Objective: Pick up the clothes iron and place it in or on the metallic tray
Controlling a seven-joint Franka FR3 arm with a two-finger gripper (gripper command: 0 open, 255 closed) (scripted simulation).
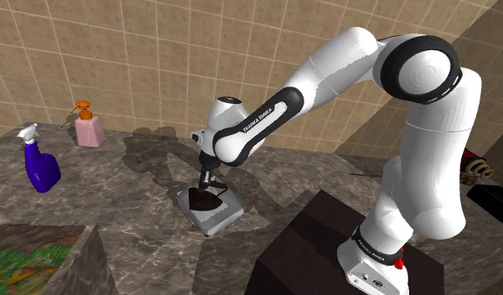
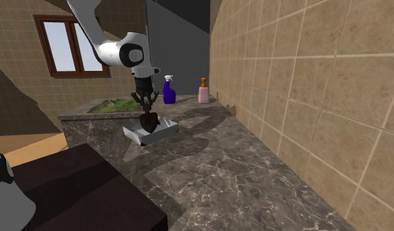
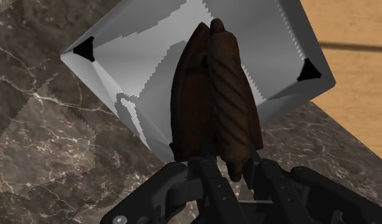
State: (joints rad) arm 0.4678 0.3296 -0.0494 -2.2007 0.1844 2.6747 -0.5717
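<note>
A dark brown clothes iron is hanging low inside a pale grey metallic tray, its twisted handle being clasped from both sides by the fingers of the robot's black gripper. The tray is sitting on a dark marbled surface, close to the edge nearest the robot's stand. By the look of it the pick-up is done and the carry is ending over the target. What is remaining is the last lowering, if any, then letting go and pulling the arm clear. Whether the soleplate is already touching the tray floor cannot be told. The iron is lying flat, soleplate down, handle up. Its long axis is running straight away from the gripper, roughly along the tray's diagonal, and the narrower end appears to be pointing at the far corner. Farther along the surface, by the tiled wall, a blue spray bottle and a pink soap dispenser are standing well apart from the tray.
</note>
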